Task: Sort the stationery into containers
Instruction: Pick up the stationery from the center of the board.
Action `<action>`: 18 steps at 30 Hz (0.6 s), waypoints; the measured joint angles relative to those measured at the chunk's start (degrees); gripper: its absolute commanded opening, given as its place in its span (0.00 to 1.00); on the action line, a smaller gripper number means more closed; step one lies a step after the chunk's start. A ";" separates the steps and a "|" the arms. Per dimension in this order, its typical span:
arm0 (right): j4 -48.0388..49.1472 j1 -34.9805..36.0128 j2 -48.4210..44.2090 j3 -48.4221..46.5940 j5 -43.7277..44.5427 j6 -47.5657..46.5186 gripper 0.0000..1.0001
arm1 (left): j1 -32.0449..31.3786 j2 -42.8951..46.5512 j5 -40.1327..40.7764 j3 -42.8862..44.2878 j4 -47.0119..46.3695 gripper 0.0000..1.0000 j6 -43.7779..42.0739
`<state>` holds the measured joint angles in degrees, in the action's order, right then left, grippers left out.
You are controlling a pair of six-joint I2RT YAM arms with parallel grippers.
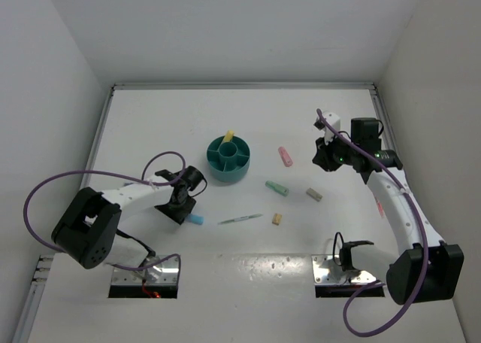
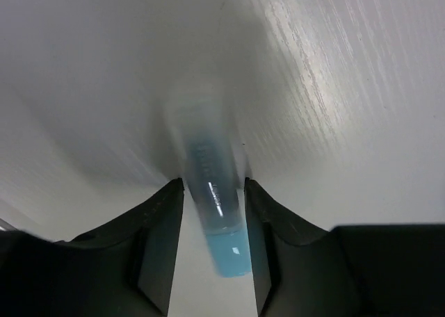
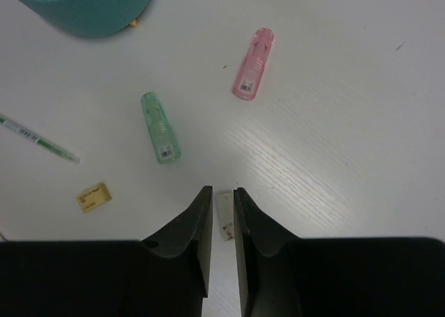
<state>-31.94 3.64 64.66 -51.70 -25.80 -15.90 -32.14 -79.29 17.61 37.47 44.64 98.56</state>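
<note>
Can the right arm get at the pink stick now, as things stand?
Probably yes. The pink stick lies alone on bare table, with nothing over it, and the right gripper hangs near it. Its fingers look nearly shut, so they would need to open first.

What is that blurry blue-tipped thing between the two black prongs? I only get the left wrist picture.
Observer: From above, it is a blue-capped tube, low at the table right by the left gripper.
Operator: Where is it supposed to go?
Observer: A teal organiser stands beyond it, farther from the arm bases and a little to the right.
Operator: Is anything in that already?
Observer: A yellow stick pokes up from one of its rear compartments.
</note>
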 measured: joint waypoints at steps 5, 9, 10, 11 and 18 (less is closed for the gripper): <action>0.15 0.00 -0.17 0.33 0.00 0.04 0.19 | 1.05 0.00 -0.52 -0.24 -0.46 0.26 -1.03; 0.15 -0.07 -0.17 0.37 0.00 0.04 0.19 | 1.70 0.00 -1.11 -0.17 -0.92 0.14 -2.89; 0.15 -0.09 -0.17 0.37 0.00 0.04 0.19 | 1.81 -0.02 -1.03 0.04 -0.94 0.12 -3.74; 0.15 -0.09 -0.17 0.37 0.00 0.04 0.19 | 1.88 -0.07 -0.68 0.37 -1.25 0.09 -4.85; -0.04 -0.11 -0.20 1.31 -1.88 -1.27 0.00 | 1.60 1.14 7.13 20.35 -6.36 0.00 -31.82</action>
<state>-31.99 3.53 64.47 -50.39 -27.68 -17.17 -30.55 -78.15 24.73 57.82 38.28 66.74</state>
